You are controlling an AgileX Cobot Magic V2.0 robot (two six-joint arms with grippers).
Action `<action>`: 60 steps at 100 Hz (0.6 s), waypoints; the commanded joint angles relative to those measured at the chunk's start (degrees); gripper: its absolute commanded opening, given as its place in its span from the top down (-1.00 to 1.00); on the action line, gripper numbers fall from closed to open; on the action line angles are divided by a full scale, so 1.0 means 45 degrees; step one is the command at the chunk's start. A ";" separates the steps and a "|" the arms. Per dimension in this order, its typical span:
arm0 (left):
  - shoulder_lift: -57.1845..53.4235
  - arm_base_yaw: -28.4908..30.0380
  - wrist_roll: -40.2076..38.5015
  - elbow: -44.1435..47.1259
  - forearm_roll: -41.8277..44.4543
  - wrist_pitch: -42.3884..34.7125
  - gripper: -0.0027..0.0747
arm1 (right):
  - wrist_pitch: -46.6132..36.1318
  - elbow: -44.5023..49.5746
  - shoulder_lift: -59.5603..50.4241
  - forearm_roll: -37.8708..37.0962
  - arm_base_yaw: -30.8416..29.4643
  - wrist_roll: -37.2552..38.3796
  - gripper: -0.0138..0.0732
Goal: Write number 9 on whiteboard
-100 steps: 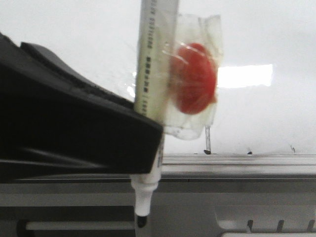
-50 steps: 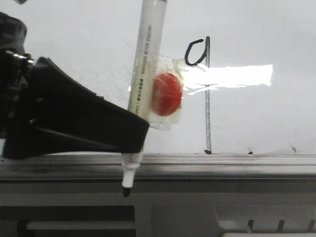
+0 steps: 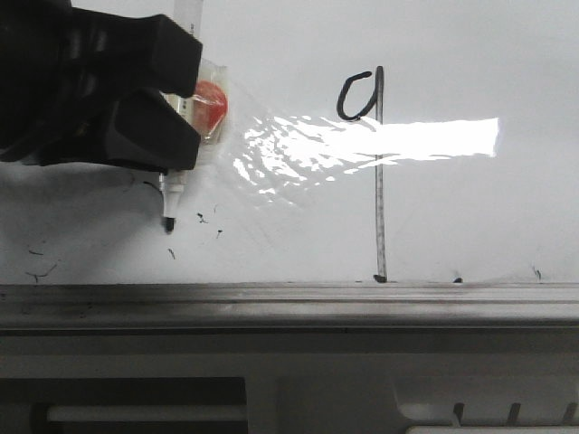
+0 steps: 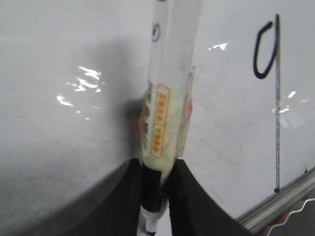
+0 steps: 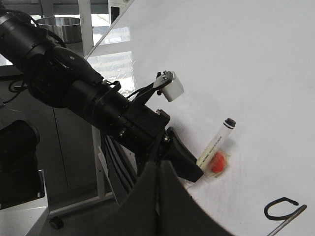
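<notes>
On the whiteboard (image 3: pixel 470 217) in the front view, the number 9 (image 3: pixel 375 163) stands right of the left gripper (image 3: pixel 167 136), clenched on a marker (image 3: pixel 169 194). Left wrist view: fingers (image 4: pixel 189 201) pinch the marker. Right wrist view: right gripper (image 5: pixel 158 196) pressed together, holding nothing

Behind the board, a grey cabinet (image 5: pixel 74 147) stands on a dim floor, with a bright window (image 5: pixel 106 22) and a steel pot (image 5: pixel 59 22) higher up.
</notes>
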 commanded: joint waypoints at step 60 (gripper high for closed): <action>0.0767 0.1237 -0.0810 -0.0504 -0.0387 -0.0072 0.65 | -0.0268 -0.0375 0.0037 0.0039 -0.0092 0.0097 0.83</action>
